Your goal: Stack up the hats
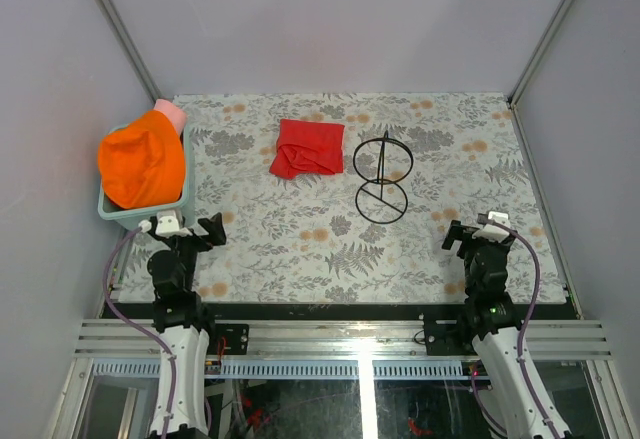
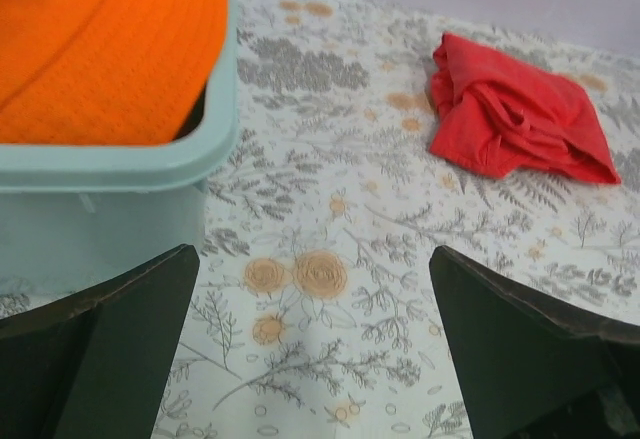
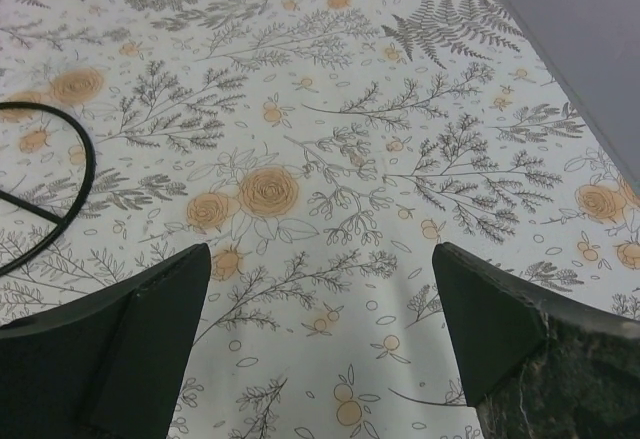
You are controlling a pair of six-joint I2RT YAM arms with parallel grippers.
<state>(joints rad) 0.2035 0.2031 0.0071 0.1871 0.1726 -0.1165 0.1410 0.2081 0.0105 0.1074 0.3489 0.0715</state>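
Hats are lying clear of both end effectors, so you are holding nothing on either side. Your left end effector (image 2: 311, 257) is standing wide, its two dark fingers spread well apart and hanging just above the flowered tabletop (image 1: 300, 249). It is sitting right beside the near corner of the pale teal bin (image 2: 100, 209) at the left edge. That bin is carrying the orange hat (image 1: 142, 164), which is bulging up over the rim and filling most of the opening. The pink hat (image 1: 170, 114) is peeking out behind it at the bin's far corner, mostly hidden.

Your right end effector (image 3: 320, 249) is also gaping wide and empty, hovering over bare tabletop near the right edge. Its wrist camera is catching only a curve of black wire at the left.

Farther out, toward the middle of the tabletop, a crumpled red cloth (image 1: 308, 147) is lying flat. The black wire stand (image 1: 383, 159) is standing just to its right, apart from it. Whether that red fabric is a hat, you cannot tell from these views.
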